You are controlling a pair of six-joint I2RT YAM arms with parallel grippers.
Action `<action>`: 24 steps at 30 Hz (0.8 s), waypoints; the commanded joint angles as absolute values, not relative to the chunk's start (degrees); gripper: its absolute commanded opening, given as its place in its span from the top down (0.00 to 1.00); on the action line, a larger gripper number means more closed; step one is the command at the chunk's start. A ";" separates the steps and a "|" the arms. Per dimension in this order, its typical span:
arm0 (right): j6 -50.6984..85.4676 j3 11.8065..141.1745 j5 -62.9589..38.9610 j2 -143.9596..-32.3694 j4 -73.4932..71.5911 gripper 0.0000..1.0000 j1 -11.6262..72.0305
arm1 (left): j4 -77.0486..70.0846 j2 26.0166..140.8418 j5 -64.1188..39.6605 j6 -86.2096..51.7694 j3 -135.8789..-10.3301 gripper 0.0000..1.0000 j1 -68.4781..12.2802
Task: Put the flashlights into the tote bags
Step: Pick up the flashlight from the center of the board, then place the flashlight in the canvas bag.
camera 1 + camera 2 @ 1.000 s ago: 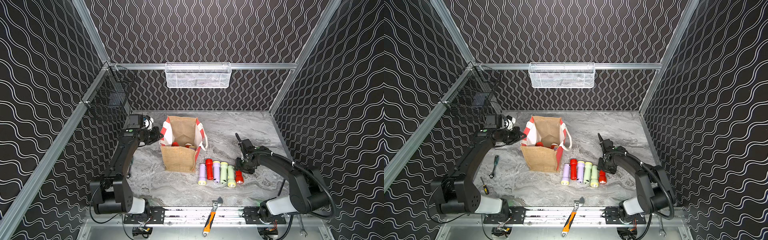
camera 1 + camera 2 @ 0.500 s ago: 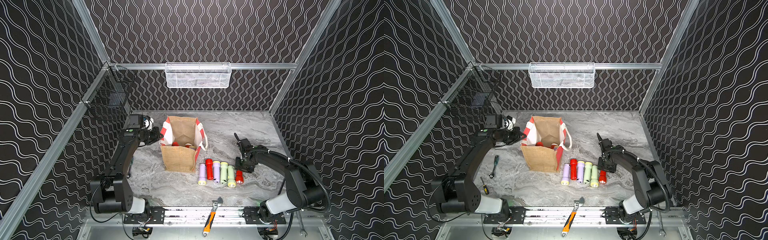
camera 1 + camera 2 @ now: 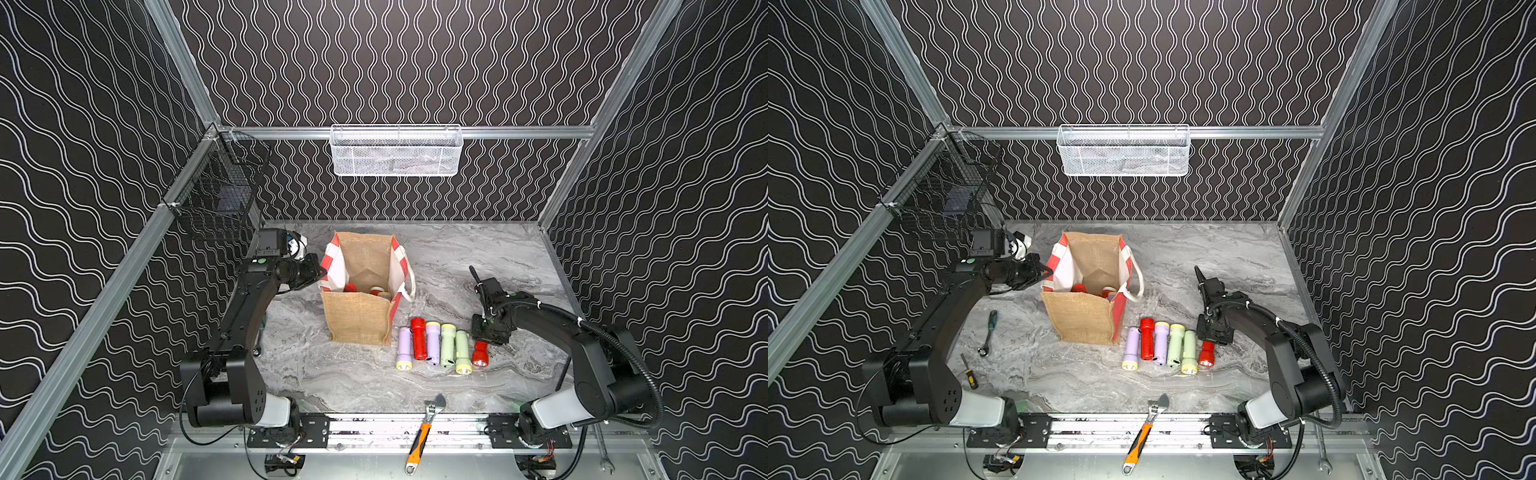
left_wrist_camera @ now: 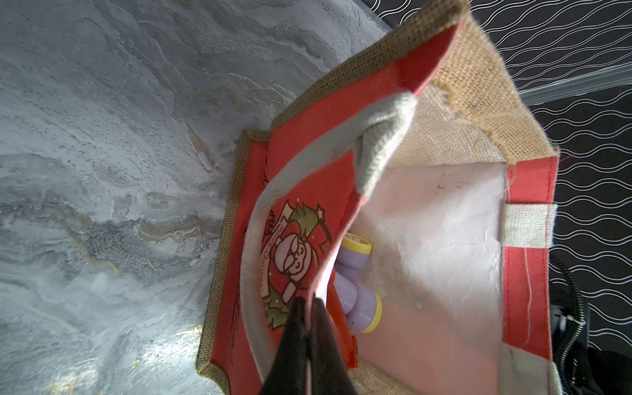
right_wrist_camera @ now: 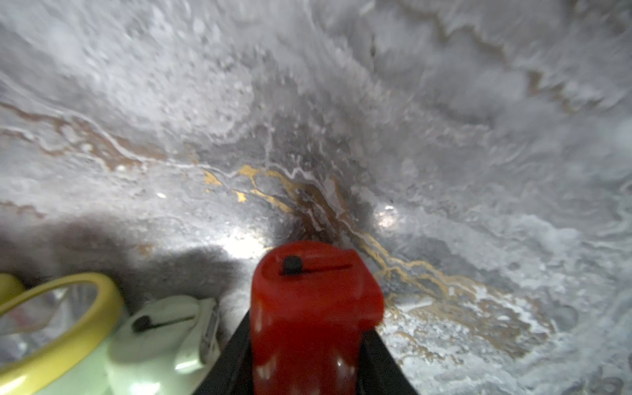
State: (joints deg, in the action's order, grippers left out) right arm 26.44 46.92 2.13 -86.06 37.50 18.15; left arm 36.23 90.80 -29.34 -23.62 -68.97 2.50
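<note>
You're closing the right hand [image 3: 485,336] on the red torch [image 3: 480,354]. Over the last second the fingers have been narrowing in from wider apart, and in the right wrist view they're now pressing both sides of its body. The arm is barely shifting, only the fingers are moving. So this hand is grasping the torch, with the head end sticking out toward the desk's [image 3: 332,374] front edge. In both top views the torch is still lying on the desk, not lifting yet. By my read the pick is about done and the carry is coming up.

The left hand [image 4: 307,309] isn't changing. It's staying clenched on the bag [image 3: 357,318], pinching the wall facing the desk's left edge, near the rim, and keeping the mouth open. It's holding nothing else.

The bag is standing upright, a little toward the left edge from desk centre, with some torches [image 4: 355,277] already lying inside. A row [image 3: 432,343] of five more is lying side by side just beside the bag's front right corner, toward the front edge. Your red torch is sitting at the end of that row nearest the right edge, just beside a green torch [image 3: 462,351].

With six still outside, I'm guessing you're around halfway. Next you're probably needing a lift clear of the green torch, then a swing over the rim.
</note>
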 commanded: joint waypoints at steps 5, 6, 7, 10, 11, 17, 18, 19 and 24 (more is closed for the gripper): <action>25.63 51.40 2.29 -82.94 40.52 0.63 18.16 | 34.78 90.24 -28.78 -22.48 -69.08 1.00 2.55; 25.35 52.61 1.58 -82.44 41.17 0.63 18.18 | 34.70 90.18 -28.84 -22.34 -69.08 1.00 2.58; 25.14 54.44 0.62 -81.83 41.95 0.63 18.19 | 34.66 90.09 -28.85 -22.48 -69.06 1.00 2.57; 25.03 61.15 -4.17 -79.96 43.22 0.63 18.19 | 34.89 90.17 -28.85 -22.15 -69.26 1.00 2.59; 25.23 63.26 -6.34 -79.27 42.97 0.63 18.28 | 35.14 90.18 -28.58 -22.00 -69.39 1.00 2.55; 30.97 75.08 -19.48 -79.13 35.35 0.63 20.33 | 34.46 89.93 -29.22 -22.59 -69.24 1.00 2.59; 31.64 77.10 -20.43 -79.95 33.97 0.63 21.51 | 34.54 89.91 -29.27 -22.60 -69.27 1.00 2.56; 32.28 79.60 -20.89 -81.04 32.69 0.63 23.19 | 34.58 89.85 -29.12 -22.52 -69.33 1.00 2.56; 32.89 92.69 -23.21 -89.27 26.71 0.63 32.28 | 34.60 89.13 -28.96 -22.50 -69.03 1.00 2.56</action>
State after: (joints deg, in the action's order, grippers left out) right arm 31.18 88.09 -19.05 -86.41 33.21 29.58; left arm 36.23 89.49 -29.39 -23.44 -68.97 2.50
